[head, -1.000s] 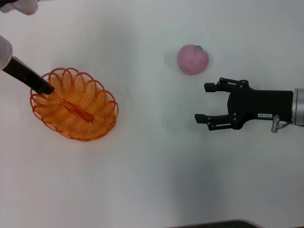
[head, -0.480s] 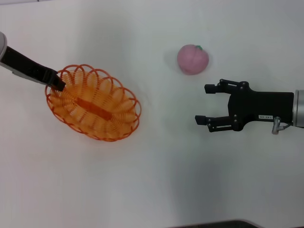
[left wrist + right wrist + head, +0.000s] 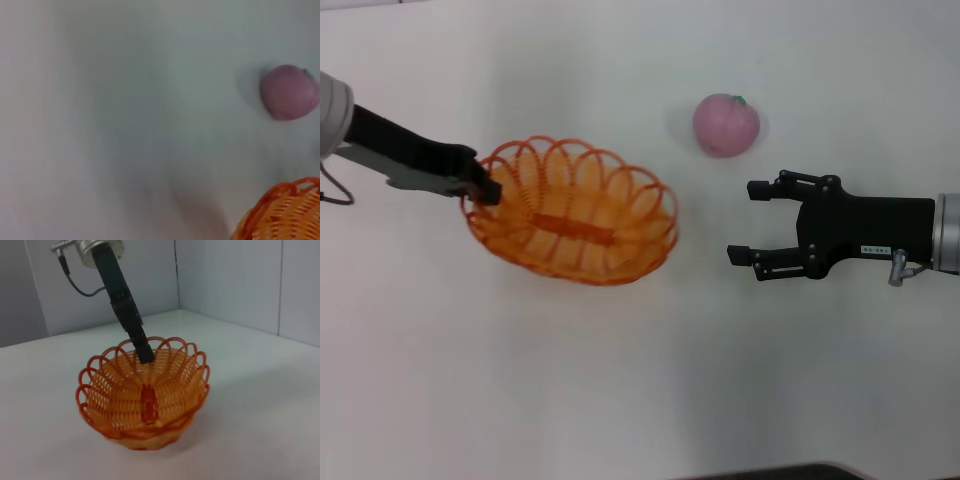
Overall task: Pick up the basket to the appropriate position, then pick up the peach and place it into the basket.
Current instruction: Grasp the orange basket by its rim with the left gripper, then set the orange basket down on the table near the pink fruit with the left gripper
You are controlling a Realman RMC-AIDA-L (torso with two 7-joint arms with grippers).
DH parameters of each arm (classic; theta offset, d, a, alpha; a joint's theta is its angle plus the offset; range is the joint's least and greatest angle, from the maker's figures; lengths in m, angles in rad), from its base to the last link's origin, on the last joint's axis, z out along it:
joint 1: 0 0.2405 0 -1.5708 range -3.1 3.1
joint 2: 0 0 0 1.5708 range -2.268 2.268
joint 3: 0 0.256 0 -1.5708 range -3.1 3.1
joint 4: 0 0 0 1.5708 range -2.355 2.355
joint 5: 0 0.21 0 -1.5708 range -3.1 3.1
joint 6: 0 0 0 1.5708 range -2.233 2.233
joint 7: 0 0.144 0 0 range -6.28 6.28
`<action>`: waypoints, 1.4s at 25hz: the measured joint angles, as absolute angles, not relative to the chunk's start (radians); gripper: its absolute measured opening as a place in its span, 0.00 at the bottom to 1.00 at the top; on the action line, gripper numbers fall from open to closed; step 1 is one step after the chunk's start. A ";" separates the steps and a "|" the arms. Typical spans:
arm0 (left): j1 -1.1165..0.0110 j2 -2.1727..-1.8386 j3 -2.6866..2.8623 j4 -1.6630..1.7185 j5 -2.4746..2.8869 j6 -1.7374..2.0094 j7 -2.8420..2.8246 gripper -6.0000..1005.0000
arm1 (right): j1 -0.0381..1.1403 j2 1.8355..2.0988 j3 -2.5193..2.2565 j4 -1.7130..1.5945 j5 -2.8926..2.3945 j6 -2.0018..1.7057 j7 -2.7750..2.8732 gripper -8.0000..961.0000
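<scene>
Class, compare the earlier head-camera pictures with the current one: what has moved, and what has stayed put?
The left gripper, clamped on the basket rim, has carried the basket toward the robot's right, closer to the peach. The peach has not moved. The right gripper has barely shifted, jaws open, empty.

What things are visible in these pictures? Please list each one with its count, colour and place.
basket: 1, orange, left of centre, just above the table, held at its left rim
peach: 1, pink with a green tip, on the table, right of and beyond the basket, apart from it
table: 1, white, under everything
left gripper: 1, black, shut on the basket's rim
right gripper: 1, black, open, empty, right of the basket, nearer than the peach
</scene>
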State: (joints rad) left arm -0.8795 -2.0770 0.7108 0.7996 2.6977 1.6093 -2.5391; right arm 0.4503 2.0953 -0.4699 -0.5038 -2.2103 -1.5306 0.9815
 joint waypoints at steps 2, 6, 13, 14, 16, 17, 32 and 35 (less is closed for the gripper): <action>-0.866 -2.082 0.691 0.802 2.650 1.622 -2.572 0.07 | 0.449 2.095 -0.469 -0.504 -2.210 -1.535 0.983 0.98; -0.810 -2.099 0.672 0.835 2.565 1.631 -2.628 0.07 | 0.446 2.094 -0.468 -0.497 -2.209 -1.542 1.004 0.98; -0.754 -2.164 0.677 0.882 2.550 1.591 -2.676 0.07 | 0.432 2.094 -0.473 -0.473 -2.213 -1.569 0.915 0.98; -0.745 -2.167 0.679 0.884 2.542 1.584 -2.678 0.07 | 0.431 2.094 -0.471 -0.468 -2.212 -1.575 0.896 0.98; -0.723 -2.169 0.683 0.884 2.519 1.563 -2.680 0.07 | 0.426 2.095 -0.467 -0.463 -2.208 -1.581 0.862 0.98; -0.723 -2.169 0.683 0.884 2.519 1.563 -2.680 0.07 | 0.424 2.096 -0.467 -0.461 -2.205 -1.582 0.849 0.98; -0.619 -2.172 0.850 0.884 2.477 1.428 -2.721 0.07 | 0.408 2.088 -0.428 -0.469 -2.195 -1.572 0.832 0.98; -0.617 -2.173 0.851 0.887 2.472 1.412 -2.721 0.07 | 0.406 2.089 -0.428 -0.471 -2.195 -1.570 0.831 0.98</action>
